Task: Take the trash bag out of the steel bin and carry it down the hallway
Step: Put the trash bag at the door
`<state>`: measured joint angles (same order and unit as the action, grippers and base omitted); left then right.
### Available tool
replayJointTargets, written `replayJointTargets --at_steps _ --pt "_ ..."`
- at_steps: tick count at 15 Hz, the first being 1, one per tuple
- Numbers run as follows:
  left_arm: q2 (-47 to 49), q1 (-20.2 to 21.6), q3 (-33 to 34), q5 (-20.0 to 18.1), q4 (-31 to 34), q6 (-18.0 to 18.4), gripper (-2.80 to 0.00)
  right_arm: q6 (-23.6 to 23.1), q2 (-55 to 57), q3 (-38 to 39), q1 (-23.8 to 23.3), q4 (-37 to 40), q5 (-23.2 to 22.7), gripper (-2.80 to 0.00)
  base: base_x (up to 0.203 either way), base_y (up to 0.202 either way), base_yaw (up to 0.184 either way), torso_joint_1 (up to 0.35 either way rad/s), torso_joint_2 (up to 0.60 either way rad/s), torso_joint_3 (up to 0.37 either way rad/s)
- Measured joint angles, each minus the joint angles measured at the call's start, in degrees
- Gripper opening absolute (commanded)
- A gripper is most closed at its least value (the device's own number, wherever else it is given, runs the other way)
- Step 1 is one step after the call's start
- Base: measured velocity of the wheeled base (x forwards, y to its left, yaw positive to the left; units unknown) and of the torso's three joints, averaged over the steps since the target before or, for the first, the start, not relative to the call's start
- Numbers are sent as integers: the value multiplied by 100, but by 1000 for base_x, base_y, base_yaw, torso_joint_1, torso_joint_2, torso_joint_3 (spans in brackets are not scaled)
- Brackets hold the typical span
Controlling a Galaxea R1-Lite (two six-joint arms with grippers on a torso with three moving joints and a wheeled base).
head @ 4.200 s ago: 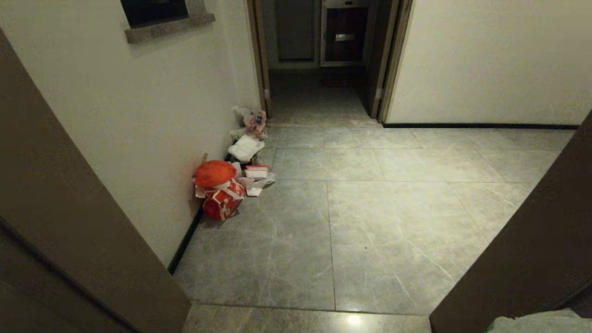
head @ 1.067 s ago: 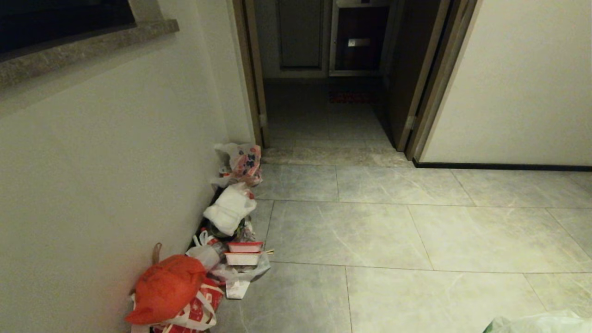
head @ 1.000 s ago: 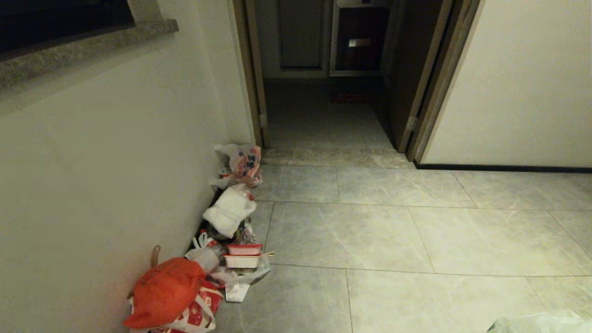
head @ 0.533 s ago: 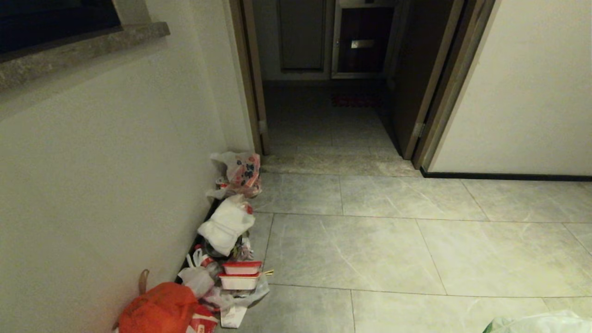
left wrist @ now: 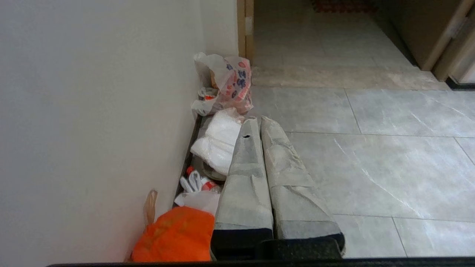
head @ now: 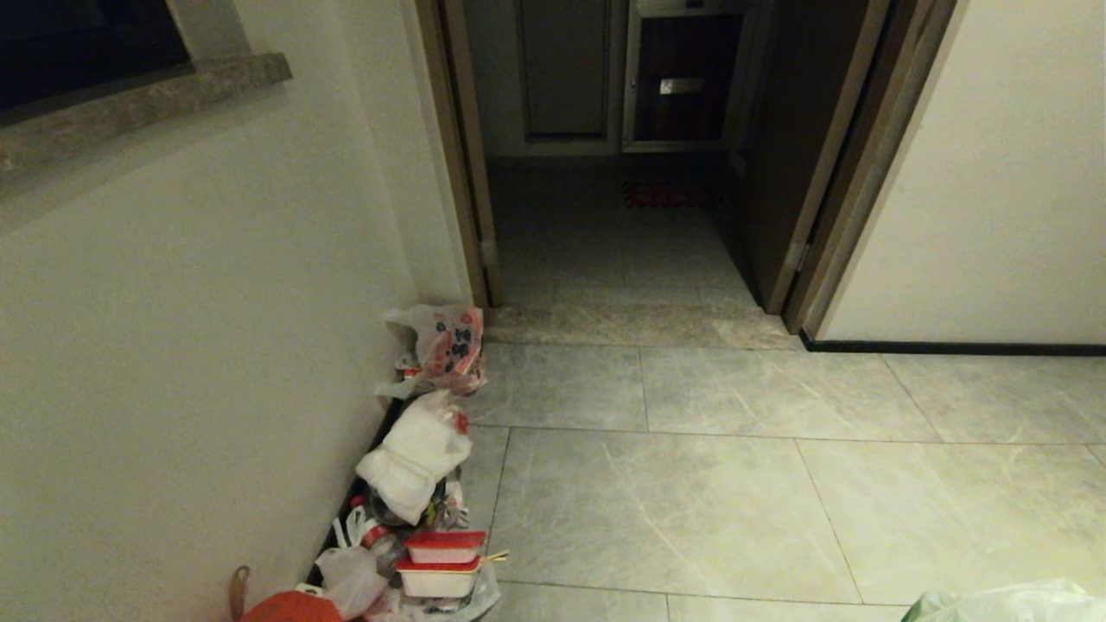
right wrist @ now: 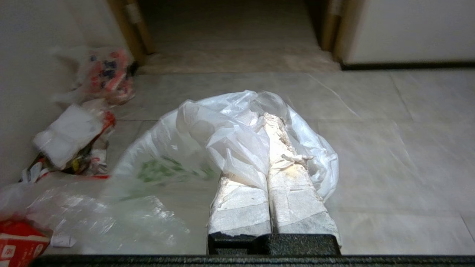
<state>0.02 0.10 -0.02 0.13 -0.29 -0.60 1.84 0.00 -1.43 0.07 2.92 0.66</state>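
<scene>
The right gripper (right wrist: pixel 269 122) clenches the trash bag (right wrist: pixel 207 148) by its bunched top, apparently light, limp plastic draped around the fingers.

Cut off and hidden
Trash bag (head: pixel 1007 603) clipped at the head view's lower edge; orange bag (head: pixel 289 608) clipped too; right tool's tips (right wrist: pixel 271 122) buried in plastic.

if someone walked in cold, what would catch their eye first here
The row of rubbish along the left wall: a red-and-blue printed bag, a white bundle and stacked red-lidded boxes. Then the trash bag, pinched in the right gripper and hanging over the grey tiles, with the dark doorway ahead.
</scene>
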Motion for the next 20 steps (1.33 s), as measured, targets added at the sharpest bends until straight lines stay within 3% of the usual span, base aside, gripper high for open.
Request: replayJointTargets --at_steps 12,16,20 --pt "0 -5 2 -2 5 0 -280 -1 0 2 -1 -3 -3 -280 192 0 0 3 3 3" --pt "0 -2 0 0 0 0 -280 -2 0 2 0 -3 -4 -280 20 -21 1 4 1 2" --pt "0 0 2 0 8 2 -280 5 2 6 4 -3 -4 -280 1 -177 1 2 1 2"
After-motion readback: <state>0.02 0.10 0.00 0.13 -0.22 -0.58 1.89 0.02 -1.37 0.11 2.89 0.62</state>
